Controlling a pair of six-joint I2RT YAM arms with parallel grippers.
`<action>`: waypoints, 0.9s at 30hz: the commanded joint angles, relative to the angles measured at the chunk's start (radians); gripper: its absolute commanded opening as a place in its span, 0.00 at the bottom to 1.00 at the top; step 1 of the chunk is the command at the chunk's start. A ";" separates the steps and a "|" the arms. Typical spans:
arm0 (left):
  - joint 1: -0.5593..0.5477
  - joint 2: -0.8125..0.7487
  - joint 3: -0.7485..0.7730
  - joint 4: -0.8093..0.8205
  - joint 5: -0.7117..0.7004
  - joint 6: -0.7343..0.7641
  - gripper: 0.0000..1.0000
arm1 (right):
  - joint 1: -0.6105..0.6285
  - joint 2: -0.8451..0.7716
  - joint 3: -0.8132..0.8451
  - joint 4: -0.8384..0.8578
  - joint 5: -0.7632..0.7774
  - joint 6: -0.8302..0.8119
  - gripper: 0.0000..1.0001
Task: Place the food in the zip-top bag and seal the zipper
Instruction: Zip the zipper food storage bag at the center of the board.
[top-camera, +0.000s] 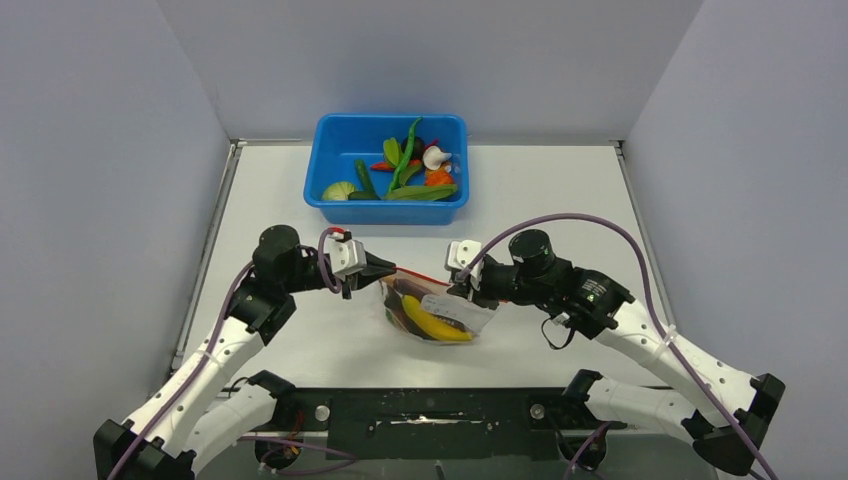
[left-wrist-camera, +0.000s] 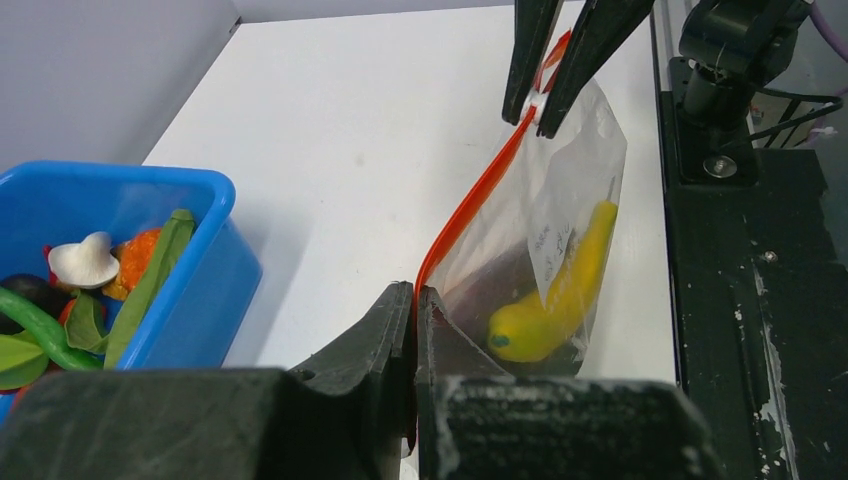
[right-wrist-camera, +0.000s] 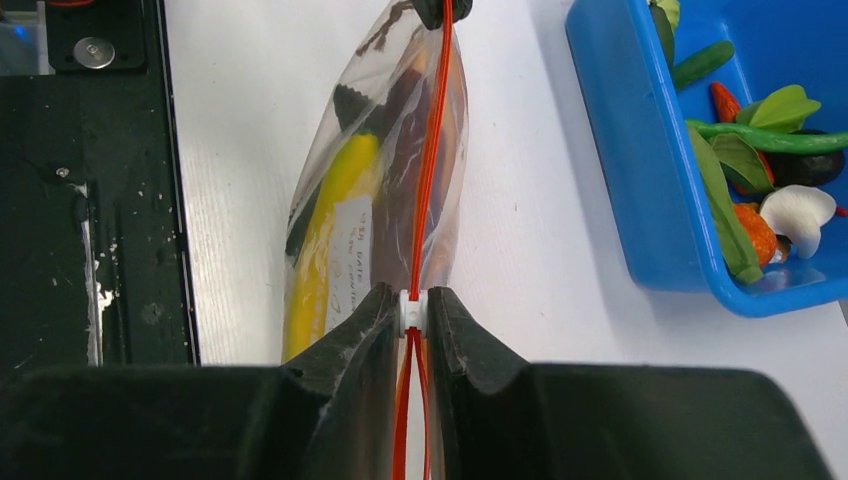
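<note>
While our left gripper (left-wrist-camera: 414, 292) pinches shut on one end of the zipper (left-wrist-camera: 470, 200) and our right gripper (right-wrist-camera: 411, 295) clamps its white slider (right-wrist-camera: 411, 312), the zipper runs straight between them, the bag (top-camera: 440, 322) sagging beneath, so we judge the slide follows that line.

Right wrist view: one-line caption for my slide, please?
Right fingers pinch the white slider on the red zipper of the bag, banana inside.
</note>
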 joint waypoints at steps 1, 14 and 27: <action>0.023 -0.030 0.011 0.032 -0.065 0.008 0.00 | -0.011 -0.047 0.032 -0.078 0.048 -0.001 0.00; 0.043 -0.047 0.016 0.007 -0.078 0.025 0.00 | -0.017 -0.071 0.062 -0.192 0.122 -0.020 0.00; 0.048 -0.052 0.051 -0.018 -0.081 0.020 0.00 | -0.019 -0.095 0.082 -0.294 0.178 -0.014 0.00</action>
